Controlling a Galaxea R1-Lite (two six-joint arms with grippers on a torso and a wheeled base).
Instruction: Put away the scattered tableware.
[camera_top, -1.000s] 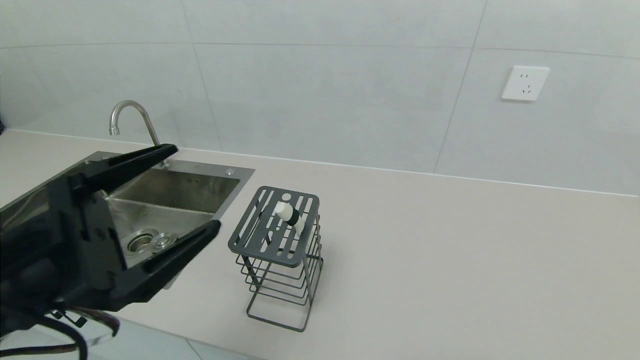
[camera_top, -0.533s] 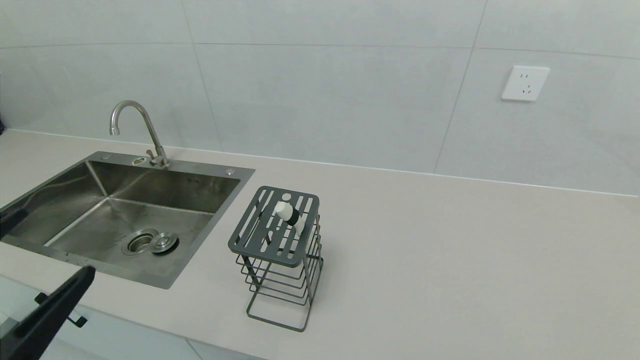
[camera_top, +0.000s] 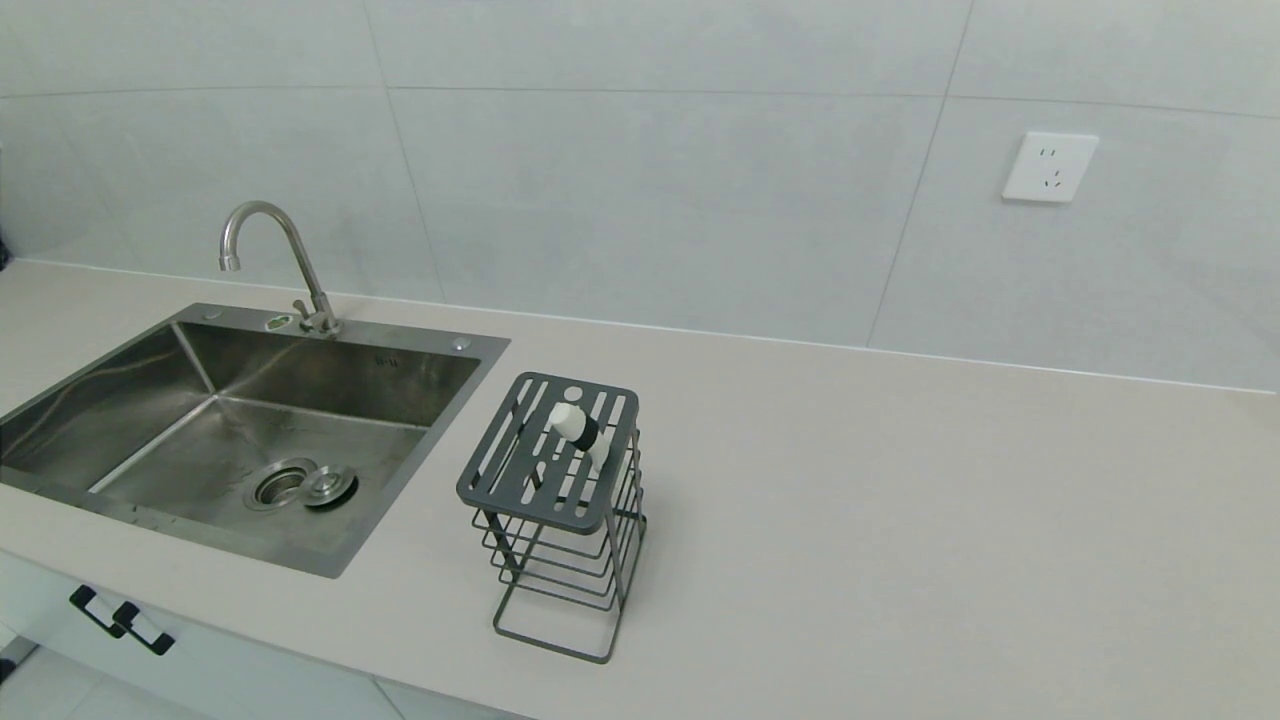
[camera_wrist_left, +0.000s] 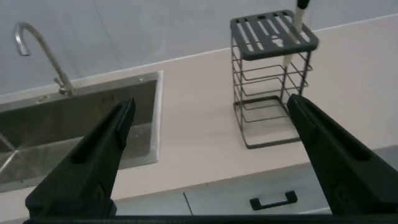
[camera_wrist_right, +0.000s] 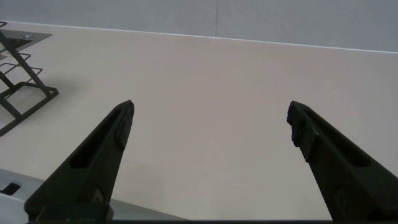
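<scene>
A dark grey wire rack with a slotted top stands on the beige counter right of the sink. A utensil with a white and black handle sticks up through one slot, its lower part hanging inside the rack. The left wrist view shows the same rack and handle from in front of the counter edge; my left gripper is open and empty there. My right gripper is open and empty above bare counter, with the rack's foot off to one side.
A steel sink with a curved tap and a drain plug lies left of the rack. A tiled wall with a socket backs the counter. Cabinet handles sit below the counter's front edge.
My left gripper was raised in front of the sink in the head view, then dropped down and to the left, and has now left that view.
</scene>
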